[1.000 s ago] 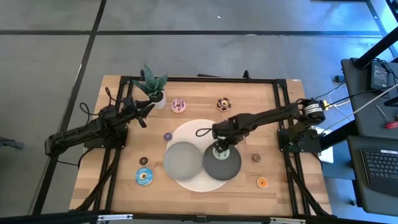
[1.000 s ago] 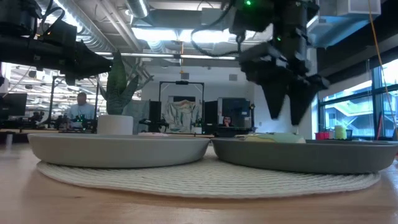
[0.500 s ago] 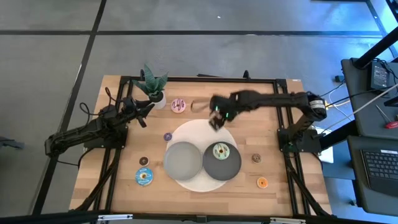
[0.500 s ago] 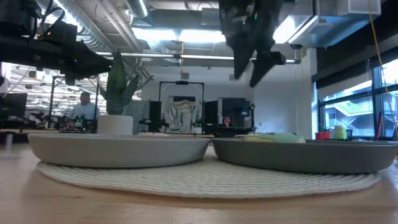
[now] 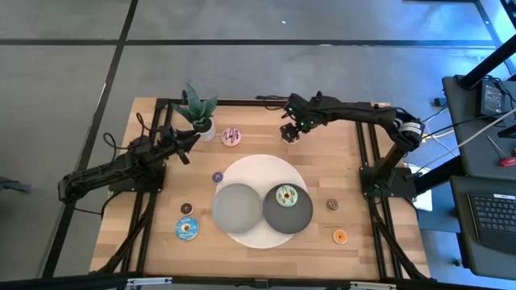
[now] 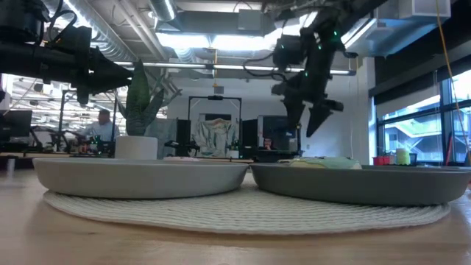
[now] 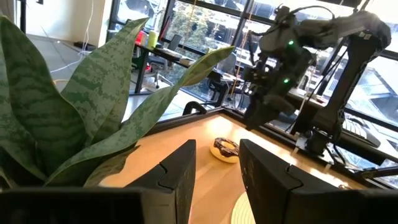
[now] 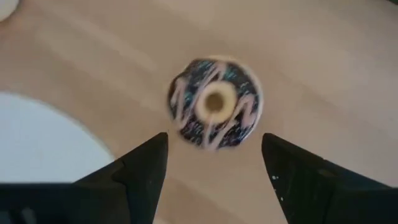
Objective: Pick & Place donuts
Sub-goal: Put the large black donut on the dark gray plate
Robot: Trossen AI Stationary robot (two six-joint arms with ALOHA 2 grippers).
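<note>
My right gripper [image 8: 214, 171] is open and hovers above the chocolate-brown donut [image 8: 214, 104], which lies flat on the wood near the table's far edge; its fingers stand apart over it without touching. The low view shows this gripper [image 6: 309, 118] well above the table. The mint-green donut [image 5: 286, 196] lies in the right grey plate [image 5: 300, 217]. On the wood lie the pink [image 5: 231, 136], purple [image 5: 217, 176], small brown [image 5: 186, 209], blue [image 5: 187, 229], second brown [image 5: 332, 205] and orange [image 5: 339, 237] donuts. My left gripper [image 5: 184, 150] waits, open, beside the potted plant.
Two grey plates sit side by side on a white round mat [image 5: 258, 171]; the left plate [image 5: 234, 208] holds nothing. The potted plant [image 5: 198, 109] stands at the far left corner, its leaves [image 7: 74, 124] close before my left gripper. A black frame edges the table.
My right gripper rose from above the right plate, where the mint-green donut stays, and swung toward the table's far edge until it stood over the chocolate-brown donut. Its fingers stayed apart throughout.
</note>
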